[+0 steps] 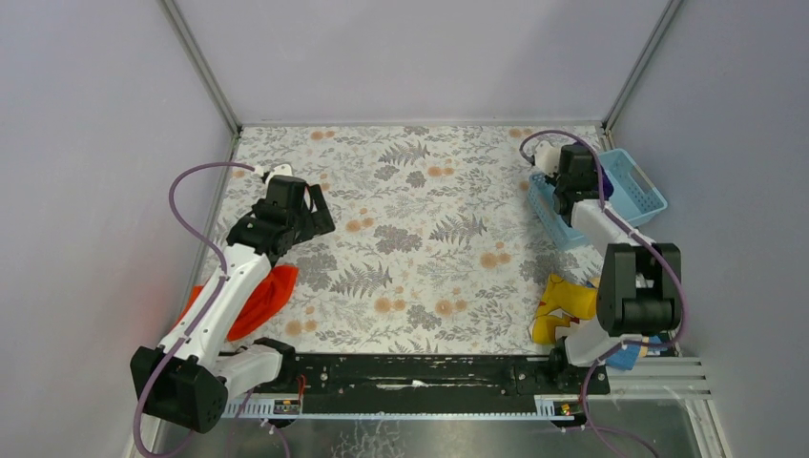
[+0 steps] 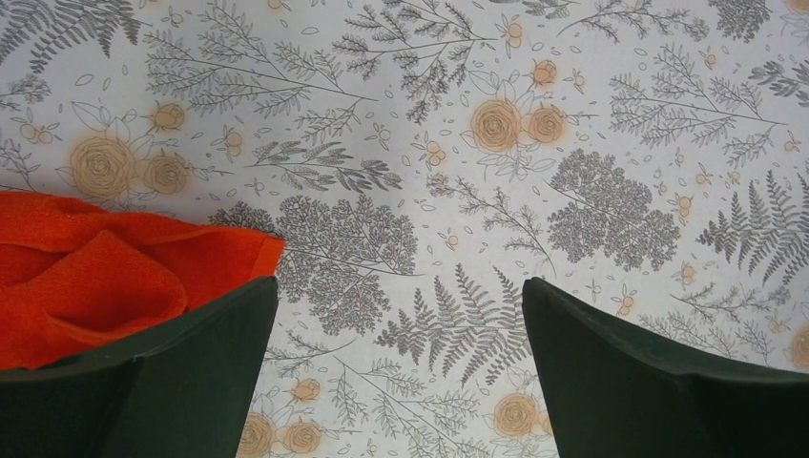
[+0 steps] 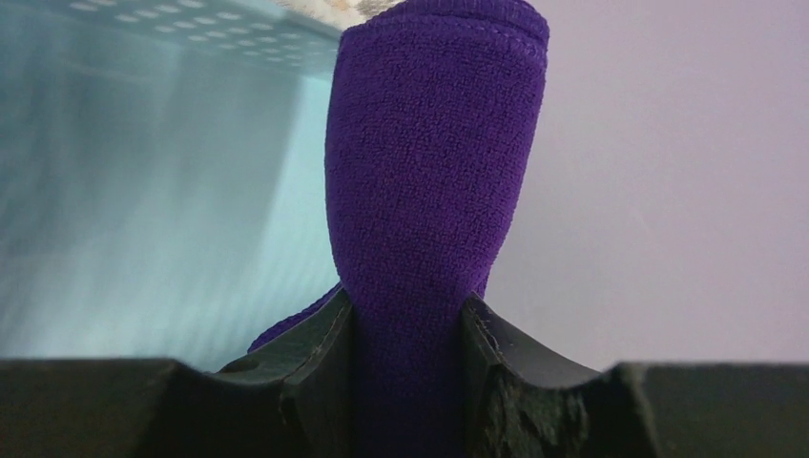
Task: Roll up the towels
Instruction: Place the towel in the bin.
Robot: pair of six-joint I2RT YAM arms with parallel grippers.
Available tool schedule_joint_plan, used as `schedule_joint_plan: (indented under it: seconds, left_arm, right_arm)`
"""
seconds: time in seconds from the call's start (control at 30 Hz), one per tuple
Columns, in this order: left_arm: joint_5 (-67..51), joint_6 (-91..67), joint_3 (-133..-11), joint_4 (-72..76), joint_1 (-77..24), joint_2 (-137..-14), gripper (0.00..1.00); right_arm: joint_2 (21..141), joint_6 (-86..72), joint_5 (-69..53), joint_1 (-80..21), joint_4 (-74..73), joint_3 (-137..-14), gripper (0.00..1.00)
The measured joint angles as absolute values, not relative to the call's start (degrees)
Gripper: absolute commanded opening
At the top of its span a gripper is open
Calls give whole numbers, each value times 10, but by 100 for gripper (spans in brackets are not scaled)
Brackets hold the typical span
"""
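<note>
Floral-patterned table fills the top view, with a blue basket at its far right corner. The right gripper hangs over the basket's left rim. The left gripper is well across the table from the basket, and the orange-red towel lies crumpled on the near side of it (partly under the left arm). A yellow printed cloth lies on the basket's near side.

From the left wrist, the jaws are spread wide and hold nothing, and the orange-red towel lies just beside one finger.

From the right wrist, the jaws clamp the rolled purple towel, which hangs in the air over the basket.
</note>
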State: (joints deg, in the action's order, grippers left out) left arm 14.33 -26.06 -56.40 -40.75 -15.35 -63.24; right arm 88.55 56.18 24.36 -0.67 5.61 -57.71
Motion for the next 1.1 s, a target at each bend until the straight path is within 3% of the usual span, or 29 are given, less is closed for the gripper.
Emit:
schedule_joint_plan:
  seconds: [0.37,1.1]
  left_arm:
    - [172,-261,-564,-408,-150,-643,100]
    - [183,-261,-564,-408,-147,-647,100]
  right_arm:
    - [981,567,130,11,67,-528,22]
    - [1016,467,-144,68,-132,-625,25]
